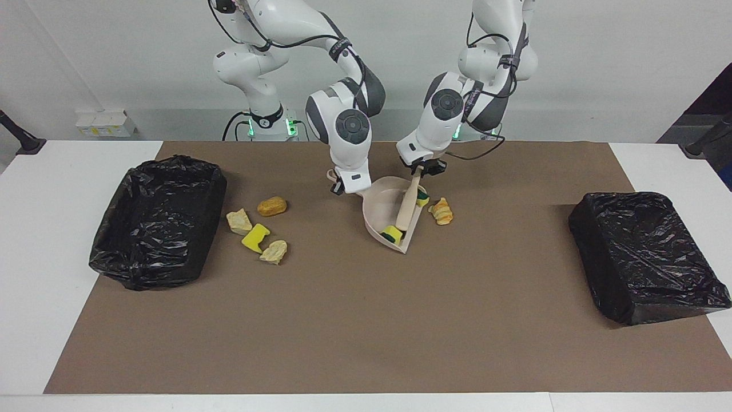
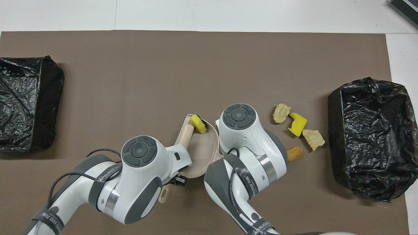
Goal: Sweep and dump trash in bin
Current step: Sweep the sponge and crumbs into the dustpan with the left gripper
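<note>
Brown matting (image 1: pixel 343 320) covered the white table (image 1: pixel 34 240) under both arms. At the middle of the mat, the left gripper (image 1: pixel 424 167) was pinched shut on the handle of a beige brush (image 1: pixel 407 209), which slanted down into a beige dustpan (image 1: pixel 382 207) so that its bristle end lay inside the pan, near the open lip. Just beside it, the right gripper (image 1: pixel 341 184) was clamped shut on the dustpan's handle, the pan resting on the mat with its mouth toward the left arm's end of the table.

Inside the pan, a green-backed yellow sponge chunk (image 1: pixel 392 234) sat against the brush head at the lip farthest from the robots; the overhead view showed it there too (image 2: pixel 198 123). A second green-and-yellow sponge piece (image 1: pixel 422 198) lay at the pan's edge beside the brush handle. Just outside the pan, toward the left arm's end, an orange bread-like lump (image 1: pixel 441 211) lay on the mat.

Toward the right arm's end, four more scraps lay clustered: a brown lump (image 1: pixel 271 206), a pale tan lump (image 1: pixel 238 221), a yellow sponge scrap (image 1: pixel 255 237) and a beige lump (image 1: pixel 274 251). Next to that cluster stood an open bin lined with black plastic (image 1: pixel 157 220). A second black-lined bin (image 1: pixel 646 254) stood at the left arm's end, well apart from everything else.
</note>
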Robot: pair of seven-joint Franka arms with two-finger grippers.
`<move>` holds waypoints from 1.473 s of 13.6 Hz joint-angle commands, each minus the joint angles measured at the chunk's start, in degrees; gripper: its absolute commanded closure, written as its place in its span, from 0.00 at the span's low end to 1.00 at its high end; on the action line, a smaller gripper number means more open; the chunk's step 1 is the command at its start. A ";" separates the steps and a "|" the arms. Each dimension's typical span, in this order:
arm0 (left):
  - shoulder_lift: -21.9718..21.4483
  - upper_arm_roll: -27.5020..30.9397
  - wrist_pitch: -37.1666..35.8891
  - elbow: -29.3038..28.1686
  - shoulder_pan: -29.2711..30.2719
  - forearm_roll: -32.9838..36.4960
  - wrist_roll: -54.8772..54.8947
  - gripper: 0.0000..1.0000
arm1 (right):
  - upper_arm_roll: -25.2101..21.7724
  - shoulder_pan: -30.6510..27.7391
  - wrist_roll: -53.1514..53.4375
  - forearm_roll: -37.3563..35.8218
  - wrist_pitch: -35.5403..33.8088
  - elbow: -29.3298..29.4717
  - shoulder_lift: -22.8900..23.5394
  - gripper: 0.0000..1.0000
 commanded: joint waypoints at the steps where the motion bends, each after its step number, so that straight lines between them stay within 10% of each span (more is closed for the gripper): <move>1: -2.56 1.33 -8.35 4.94 0.00 -1.11 0.38 1.00 | 0.30 -0.10 1.55 0.78 -1.83 -0.43 -1.21 1.00; 12: -9.32 1.51 -7.87 -4.06 16.68 0.30 -18.17 1.00 | 0.30 -0.10 0.68 1.93 -0.60 -0.25 -1.03 1.00; 20: -11.02 1.33 3.91 -12.45 1.78 -7.95 -17.57 1.00 | 0.21 1.39 -6.62 -4.48 -1.56 -3.67 -2.79 1.00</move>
